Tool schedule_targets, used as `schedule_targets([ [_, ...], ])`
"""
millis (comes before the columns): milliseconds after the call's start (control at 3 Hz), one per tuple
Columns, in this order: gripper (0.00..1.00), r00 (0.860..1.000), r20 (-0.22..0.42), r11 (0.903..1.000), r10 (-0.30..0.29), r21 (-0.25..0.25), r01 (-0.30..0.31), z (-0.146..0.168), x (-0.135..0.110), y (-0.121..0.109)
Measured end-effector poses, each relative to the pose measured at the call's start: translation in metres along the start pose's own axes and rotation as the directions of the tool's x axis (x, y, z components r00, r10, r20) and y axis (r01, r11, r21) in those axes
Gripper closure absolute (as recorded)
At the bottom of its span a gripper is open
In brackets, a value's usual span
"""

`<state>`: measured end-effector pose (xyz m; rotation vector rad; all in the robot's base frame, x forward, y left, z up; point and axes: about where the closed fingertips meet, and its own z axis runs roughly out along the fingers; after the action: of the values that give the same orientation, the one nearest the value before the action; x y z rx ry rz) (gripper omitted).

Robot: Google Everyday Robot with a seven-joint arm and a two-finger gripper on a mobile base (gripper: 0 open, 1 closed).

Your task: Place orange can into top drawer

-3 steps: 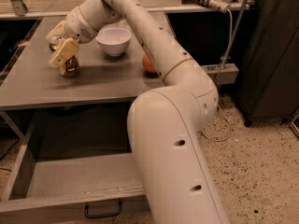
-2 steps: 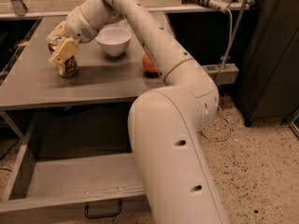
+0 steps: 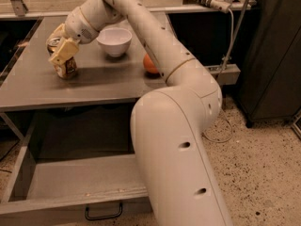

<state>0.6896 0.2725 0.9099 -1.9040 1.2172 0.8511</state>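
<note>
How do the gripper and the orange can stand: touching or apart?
Touching. The camera view shows the gripper, low over the table, with a finger flat against the orange can, no gap.

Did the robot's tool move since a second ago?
No. The tool stays at the orange can, the same gap from the white bowl as before.

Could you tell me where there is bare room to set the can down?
The open top drawer shows a bare floor left of the arm. On the tabletop, the front strip below the white bowl and the orange fruit is free. The left side is crowded: the gripper is at the orange can.
</note>
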Motion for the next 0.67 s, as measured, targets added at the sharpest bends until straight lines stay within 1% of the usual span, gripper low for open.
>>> schedule_targets([
  [333,1.00,0.999,-0.002,0.9962,0.052,0.070,-0.052,-0.032,-0.011,0.010],
  [667,1.00,0.994,0.007,0.9840,0.109,0.141,-0.109,-0.065,-0.025,0.037],
])
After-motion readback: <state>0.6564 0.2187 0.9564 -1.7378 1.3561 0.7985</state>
